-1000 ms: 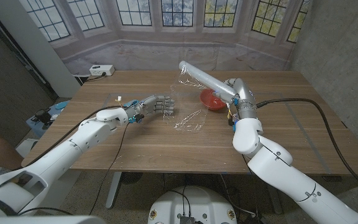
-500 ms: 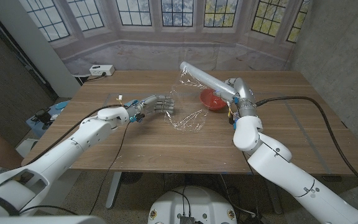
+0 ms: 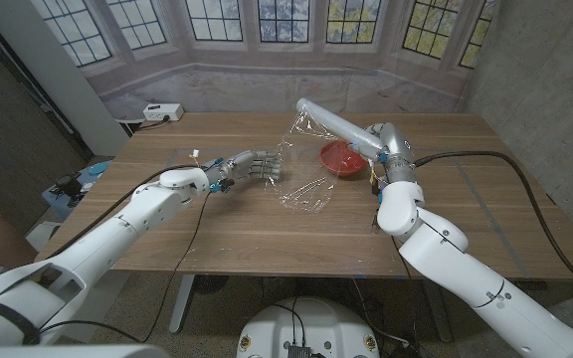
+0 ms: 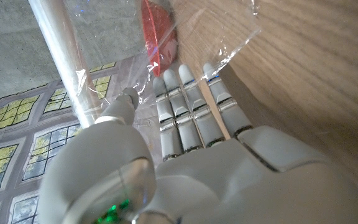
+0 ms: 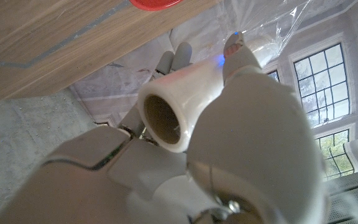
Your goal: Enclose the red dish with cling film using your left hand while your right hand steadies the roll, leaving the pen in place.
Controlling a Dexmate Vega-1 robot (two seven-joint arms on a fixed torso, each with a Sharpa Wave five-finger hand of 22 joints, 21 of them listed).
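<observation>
Left hand (image 3: 250, 166): fingers (image 4: 191, 112) extended straight and held close together, thumb alongside; the cling film (image 3: 301, 189) runs past their tips, but whether thumb and finger pinch its edge cannot be told. In the left wrist view the film's edge (image 4: 229, 43) lies against the fingertips, with the wooden counter (image 4: 316, 81) just beyond.

Right hand (image 3: 384, 149): fingers (image 5: 173, 59) wrapped around the near end of the cling film roll (image 3: 336, 124), thumb over the top; the right wrist view shows the hollow core (image 5: 166, 118) of the roll enclosed in the grip. The roll is held off the counter (image 3: 167, 229), slanting away from the fingers toward the far side.

Cling film: a loose sheet hangs from the roll's far end and trails down to the counter between the two hands, crumpled where it meets the wood, near the left fingertips.

Red dish (image 3: 341, 156): on the counter just below the roll, close beside the right fingers, well apart from the left fingers. The film does not cover it; its rim is bare. It appears also beyond the left fingertips (image 4: 158, 34) and at the edge of the right wrist view (image 5: 157, 3).

Change from the earlier frame: the roll has shifted slightly to the robot's right, exposing more of the dish; the film's crumpled patch has spread a little further toward the dish. The left hand stays in much the same place.
</observation>
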